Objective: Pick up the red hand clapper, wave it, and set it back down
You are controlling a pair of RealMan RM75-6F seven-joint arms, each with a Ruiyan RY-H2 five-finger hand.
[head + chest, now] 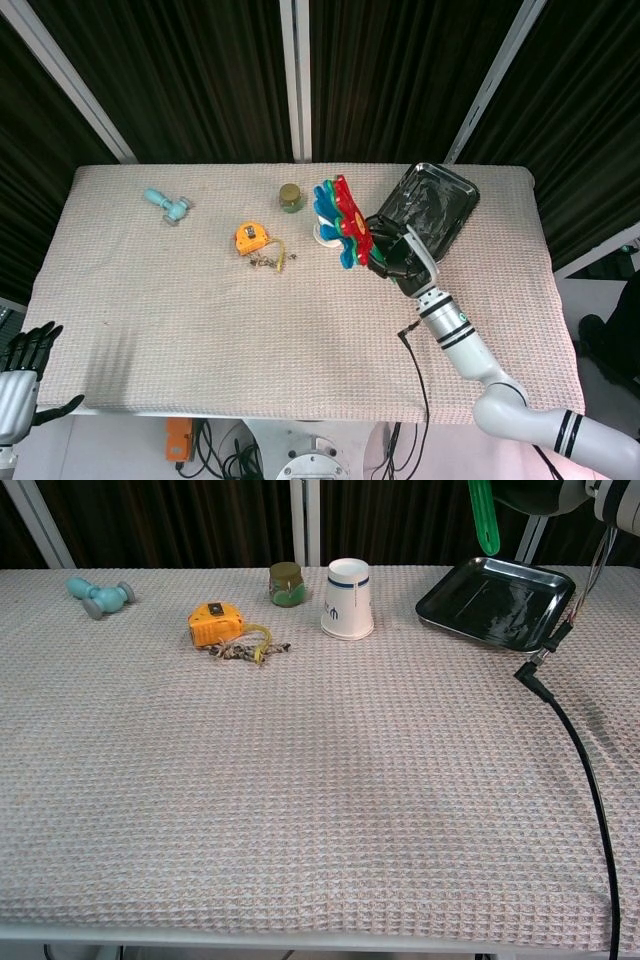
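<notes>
Wave step | our right hand (398, 256) has fingers clenched on the red hand clapper (340, 218), high above the paper cup (347, 599) | we'd keep swings short, clear of cup and tray (497, 608)

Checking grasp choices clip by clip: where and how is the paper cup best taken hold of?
Grip the paper cup around its side wall, coming from the front. It stands upside down, so there is no open rim on top to pinch, and it widens toward the table. The green jar stands to its left, so the front looks clearer.
</notes>
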